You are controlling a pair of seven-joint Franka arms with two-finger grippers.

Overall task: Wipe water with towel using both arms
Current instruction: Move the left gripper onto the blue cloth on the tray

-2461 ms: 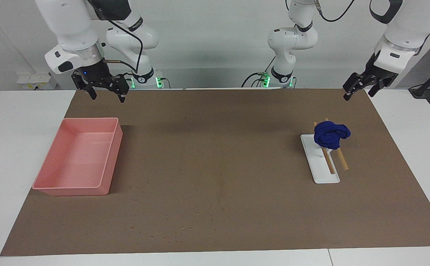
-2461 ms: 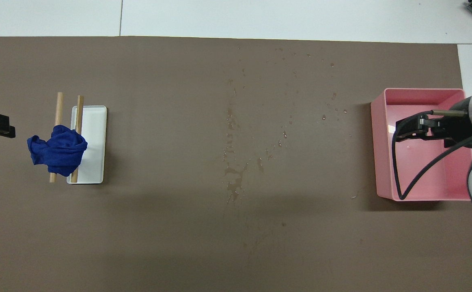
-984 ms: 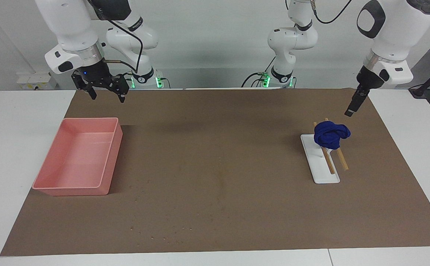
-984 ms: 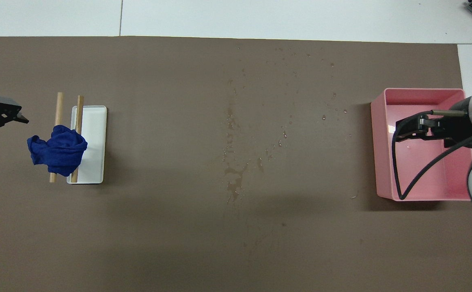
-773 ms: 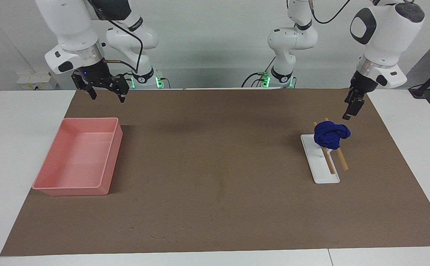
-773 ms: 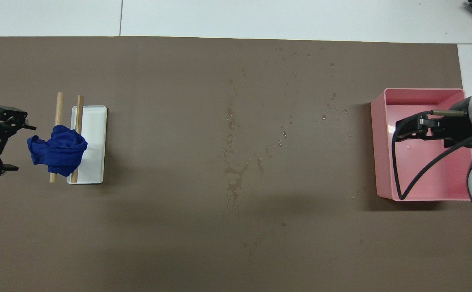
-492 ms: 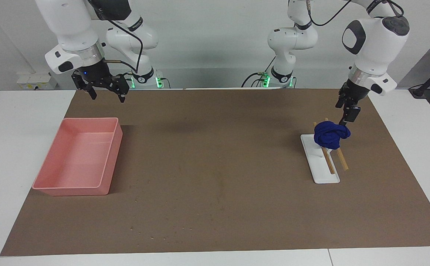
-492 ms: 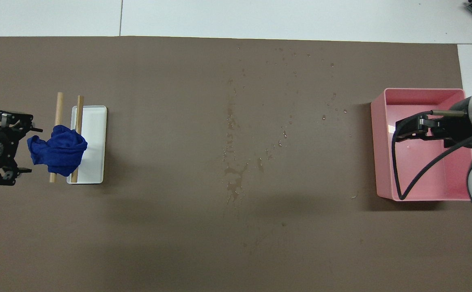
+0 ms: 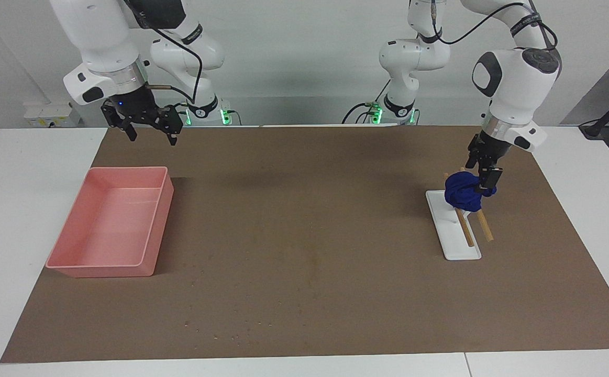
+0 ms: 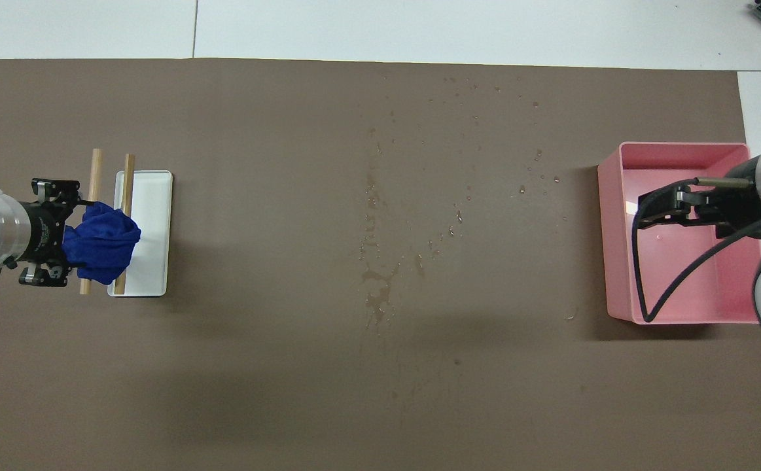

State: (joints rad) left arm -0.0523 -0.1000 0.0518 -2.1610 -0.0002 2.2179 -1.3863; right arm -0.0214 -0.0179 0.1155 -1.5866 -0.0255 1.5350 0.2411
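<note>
Though bare inside, pink tray (image 9: pixel 108 222)

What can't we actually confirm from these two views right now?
- Whether the left end effector already grips the towel: in both views its fingers overlap the cloth, so contact is unclear.
- Part of the towel's edge in the overhead view, covered by the left end effector.
- The part of the wooden sticks under the towel.
- Part of the pink tray floor in the overhead view, covered by the right end effector and its cable.
</note>
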